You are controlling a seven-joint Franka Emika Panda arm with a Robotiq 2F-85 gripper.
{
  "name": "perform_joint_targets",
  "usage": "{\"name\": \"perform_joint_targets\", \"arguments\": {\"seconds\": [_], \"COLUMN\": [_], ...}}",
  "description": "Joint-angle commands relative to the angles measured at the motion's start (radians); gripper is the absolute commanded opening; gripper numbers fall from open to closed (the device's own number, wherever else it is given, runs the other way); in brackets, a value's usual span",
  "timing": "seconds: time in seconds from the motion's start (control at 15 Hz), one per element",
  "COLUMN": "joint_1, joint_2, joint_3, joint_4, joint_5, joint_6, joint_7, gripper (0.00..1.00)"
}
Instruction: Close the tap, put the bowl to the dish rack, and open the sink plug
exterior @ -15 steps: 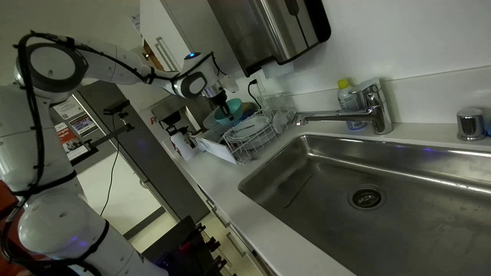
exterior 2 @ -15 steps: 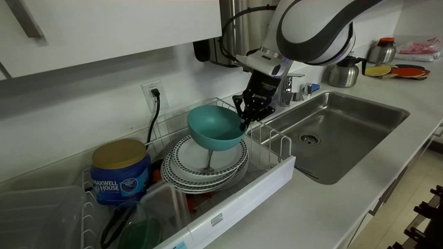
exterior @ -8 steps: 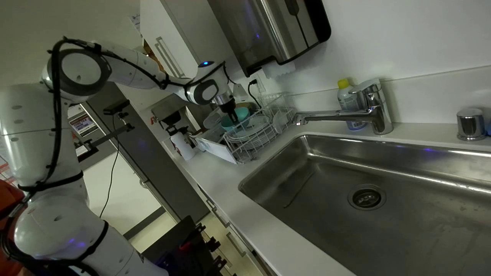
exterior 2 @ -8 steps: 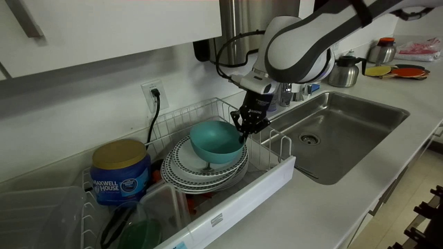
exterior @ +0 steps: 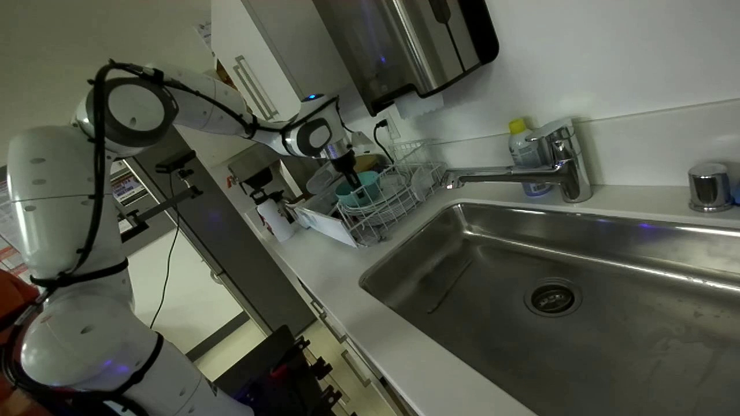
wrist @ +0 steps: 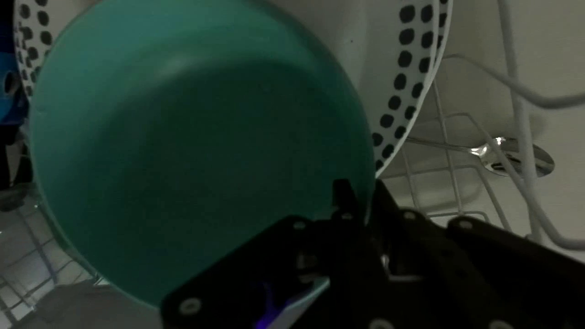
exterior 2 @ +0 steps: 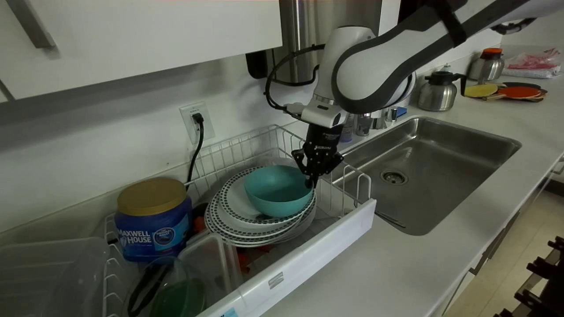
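Bowl (exterior 2: 278,196) lower over the stacked plates (exterior 2: 235,198) than before, rim pinched in the nearly closed tool (wrist: 362,194).

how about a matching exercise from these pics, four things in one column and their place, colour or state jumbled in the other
Column one
1. teal bowl
2. Maxwell House tub
3. chrome faucet
4. round drain

Column two
A. set in the floor of the metal sink
B. standing behind the sink
C. rim pinched by the gripper
D. blue, with a gold-coloured lid

Right pairs
1 - C
2 - D
3 - B
4 - A
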Motion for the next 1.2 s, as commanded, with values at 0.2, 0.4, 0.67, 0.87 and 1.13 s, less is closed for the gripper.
{"name": "perform_joint_targets", "arguments": {"seconds": [0.2, 0.4, 0.67, 0.87, 1.13], "joint_1": [-0.009, -0.007, -0.003, -0.008, -0.013], "joint_2": [-0.099, -0.192, -0.295, -0.375, -0.49], "joint_3": [0.072, 0.074, 0.035, 0.007, -0.045], "joint_4": [0.013, -0.018, -0.07, -0.142, -0.231], "joint_5": [-0.013, -0.008, -0.019, -0.012, -0.019], "joint_6": [-0.092, -0.173, -0.271, -0.265, -0.25], "joint_7": [-0.004, 0.032, 0.134, 0.202, 0.293], "gripper": [0.66, 0.9, 1.0, 1.0, 1.0]}}
